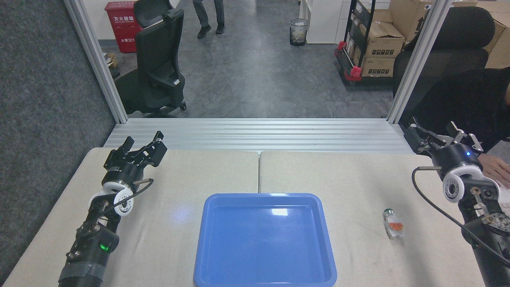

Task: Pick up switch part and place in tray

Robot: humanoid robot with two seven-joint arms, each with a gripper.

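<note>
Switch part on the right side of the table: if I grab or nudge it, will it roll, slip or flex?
The switch part looks like a rigid moulded plastic block, so probably stiff and light. It lies flat on its long side, so sliding seems likelier than rolling, though its round grey cap end might let it pivot. Its smooth plastic could slip between the fingers of the right gripper.

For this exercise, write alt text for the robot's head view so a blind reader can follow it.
A small switch part lies on the beige table, right of an empty blue tray. Both robot grippers, left and right, hover open near the table's far corners, holding nothing. A person's hand rests beyond the right arm.
</note>
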